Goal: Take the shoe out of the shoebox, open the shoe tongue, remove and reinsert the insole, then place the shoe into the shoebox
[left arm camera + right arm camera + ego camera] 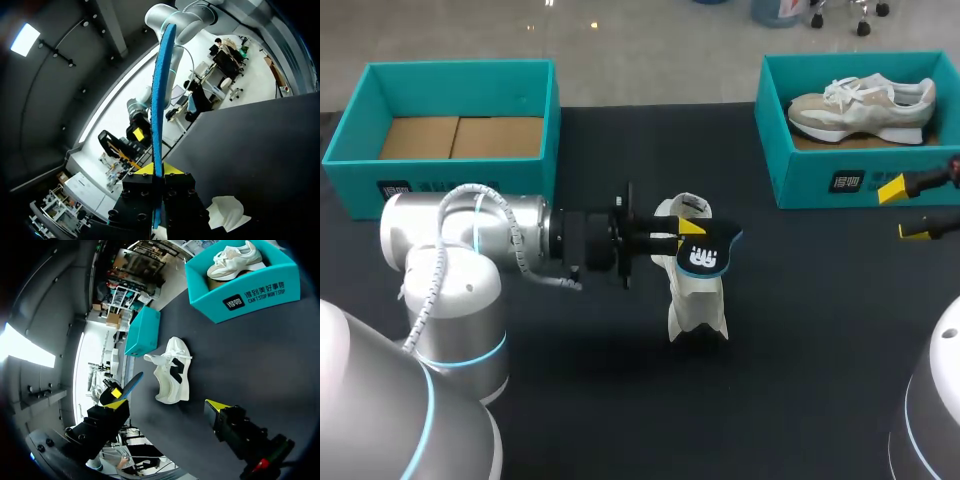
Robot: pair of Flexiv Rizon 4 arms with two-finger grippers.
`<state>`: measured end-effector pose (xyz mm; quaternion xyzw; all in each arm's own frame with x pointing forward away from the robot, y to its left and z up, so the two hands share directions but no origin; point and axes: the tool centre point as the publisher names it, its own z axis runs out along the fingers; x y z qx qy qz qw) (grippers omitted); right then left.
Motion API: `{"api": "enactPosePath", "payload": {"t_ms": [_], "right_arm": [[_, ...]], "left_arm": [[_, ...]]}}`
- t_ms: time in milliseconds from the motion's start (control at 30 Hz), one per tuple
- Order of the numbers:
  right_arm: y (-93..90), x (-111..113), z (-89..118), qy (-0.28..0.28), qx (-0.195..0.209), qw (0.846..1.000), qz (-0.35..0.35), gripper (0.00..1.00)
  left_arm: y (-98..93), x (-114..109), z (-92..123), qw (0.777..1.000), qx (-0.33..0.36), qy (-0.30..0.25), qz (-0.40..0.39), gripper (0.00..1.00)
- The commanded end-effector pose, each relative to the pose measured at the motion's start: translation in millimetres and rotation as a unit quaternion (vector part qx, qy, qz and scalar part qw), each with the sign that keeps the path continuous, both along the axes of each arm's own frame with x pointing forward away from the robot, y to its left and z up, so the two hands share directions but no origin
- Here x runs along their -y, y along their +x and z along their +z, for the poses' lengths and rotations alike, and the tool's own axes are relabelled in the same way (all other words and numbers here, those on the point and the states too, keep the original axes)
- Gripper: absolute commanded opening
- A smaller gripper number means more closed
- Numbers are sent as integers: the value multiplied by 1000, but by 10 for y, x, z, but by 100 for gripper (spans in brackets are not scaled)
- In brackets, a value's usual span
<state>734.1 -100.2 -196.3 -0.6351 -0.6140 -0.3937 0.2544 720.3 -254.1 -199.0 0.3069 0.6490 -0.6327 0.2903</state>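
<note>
Shoes point(697, 300) point(860, 105) two, shoeboxes point(360, 180) point(810, 170) two, insole point(705, 258) one, clamped in left claw point(690, 232); right claw point(902, 210) spread apart.

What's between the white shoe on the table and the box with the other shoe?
Nothing, just bare black table. The head view shows the stretch from the shoe to the box empty, and the right wrist view agrees.

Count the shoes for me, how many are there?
2. A white shoe is on the table near the middle, and a beige shoe lies inside the right shoebox. None seems hidden.
</note>
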Motion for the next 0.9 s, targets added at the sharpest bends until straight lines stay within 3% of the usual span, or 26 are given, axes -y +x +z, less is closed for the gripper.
{"api": "enactPosePath", "payload": {"t_ms": [33,467,900], "right_arm": [[-18,-1,2,-2,0,1000,-1,100],[-18,-1,2,-2,0,1000,-1,100],[-18,-1,2,-2,0,1000,-1,100]], "left_arm": [[-7,7,-3,1000,1,0,1,0],[-167,-203,-11,998,-28,45,-22,0],[-302,-383,-337,993,-70,95,-27,0]]}}
